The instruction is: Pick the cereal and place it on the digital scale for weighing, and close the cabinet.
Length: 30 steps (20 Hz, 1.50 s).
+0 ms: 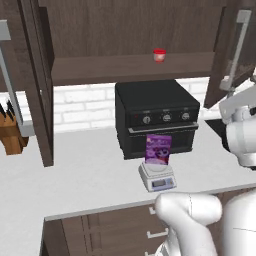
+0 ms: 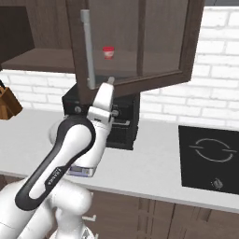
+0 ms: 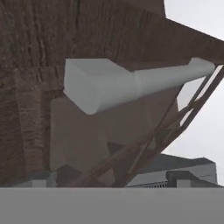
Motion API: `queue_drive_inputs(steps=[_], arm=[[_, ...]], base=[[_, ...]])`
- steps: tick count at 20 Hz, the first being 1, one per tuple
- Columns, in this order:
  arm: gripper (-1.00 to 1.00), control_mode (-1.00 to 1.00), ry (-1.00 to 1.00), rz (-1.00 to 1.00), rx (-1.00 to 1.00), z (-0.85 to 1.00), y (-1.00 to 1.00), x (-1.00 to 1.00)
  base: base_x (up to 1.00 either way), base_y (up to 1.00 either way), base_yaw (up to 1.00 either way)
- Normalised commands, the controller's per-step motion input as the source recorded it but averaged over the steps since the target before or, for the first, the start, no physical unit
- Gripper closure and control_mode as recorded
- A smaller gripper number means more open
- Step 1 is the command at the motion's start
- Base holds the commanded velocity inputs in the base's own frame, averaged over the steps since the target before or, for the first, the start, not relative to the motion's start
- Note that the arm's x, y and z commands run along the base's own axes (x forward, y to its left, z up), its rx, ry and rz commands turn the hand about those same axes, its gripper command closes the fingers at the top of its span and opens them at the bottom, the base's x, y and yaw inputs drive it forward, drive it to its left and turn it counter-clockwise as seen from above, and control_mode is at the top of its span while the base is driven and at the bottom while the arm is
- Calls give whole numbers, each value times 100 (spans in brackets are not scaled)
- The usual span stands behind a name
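Cereal (image 1: pixel 158 149) stands upright on the scale (image 1: pixel 157 178), on the counter (image 1: pixel 75 175) in front of the black oven (image 1: pixel 155 115), well below and left of the fingers. Knife block (image 1: pixel 10 132) sits far left on the counter. Cabinet (image 1: pixel 130 35) is open: left door (image 1: pixel 37 85) swung out, right door (image 2: pixel 135 42) swung out with its glass panel and silver handle (image 2: pixel 88 49). Red-and-white cup (image 1: pixel 159 55) sits on the cabinet shelf, left of the fingers. Gripper (image 2: pixel 110 82) is up at the lower end of the right door's handle; in the hand view the handle (image 3: pixel 131 83) sits just ahead of the fingers, close up. Fingers are spread wide, nothing between them; contact with the handle can't be told. Cooktop (image 2: pixel 210 156) lies on the counter to the right, well below the fingers.
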Motion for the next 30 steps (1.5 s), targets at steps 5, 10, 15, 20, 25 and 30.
queue_drive_inputs(steps=[5, 10, 15, 20, 25, 30], arm=[[-100, -100, -3, 0, 3, 42, 44, 63], [-100, -100, -1, 0, 4, 43, 20, 58], [-100, -100, 0, 0, 0, 31, 0, 43], [-100, -100, 0, 0, 0, 29, 0, 51], [-100, -100, 0, 0, 0, 32, 0, 55], [-100, -100, 0, 0, 0, 15, 1, 50]], base=[[0, 0, 0], [0, 0, 0], [0, 0, 0], [0, 0, 0], [0, 0, 0], [0, 0, 0]])
